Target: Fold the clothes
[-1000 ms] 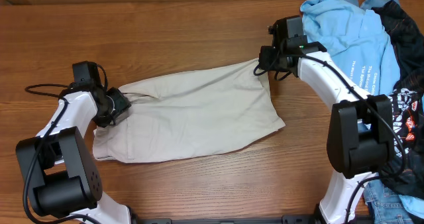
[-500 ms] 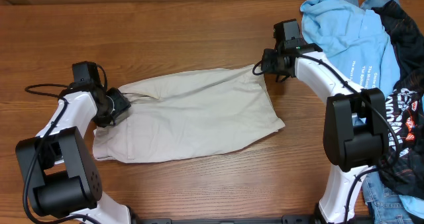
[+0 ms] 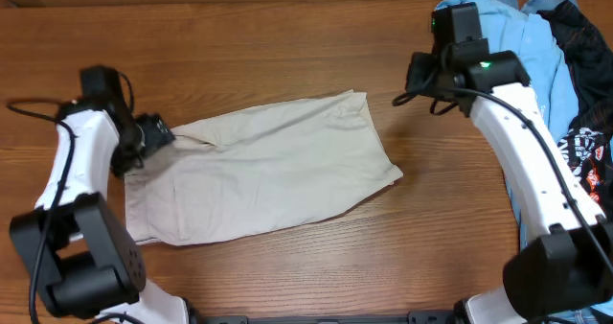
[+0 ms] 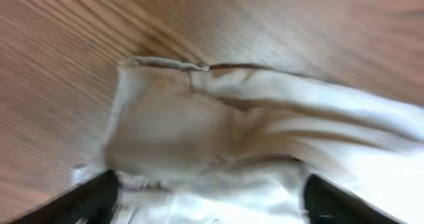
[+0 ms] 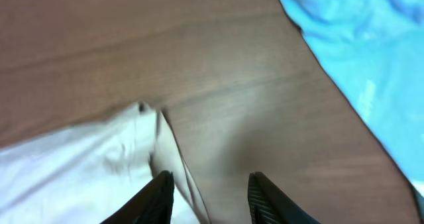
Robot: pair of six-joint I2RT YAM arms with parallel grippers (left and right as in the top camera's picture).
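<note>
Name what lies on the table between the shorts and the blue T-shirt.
Nothing: the right wrist view shows only bare table between the shorts and the T-shirt.

Matt beige cloth shorts (image 3: 268, 166) lie on a smooth, grained wood table (image 3: 287, 46).

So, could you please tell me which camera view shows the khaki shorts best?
The overhead view: it shows the whole shorts spread flat on the table, with nearly all of the outline visible. The left wrist view gives only a blurred close-up of one bunched end; the right wrist view catches just one corner at its lower left.
</note>
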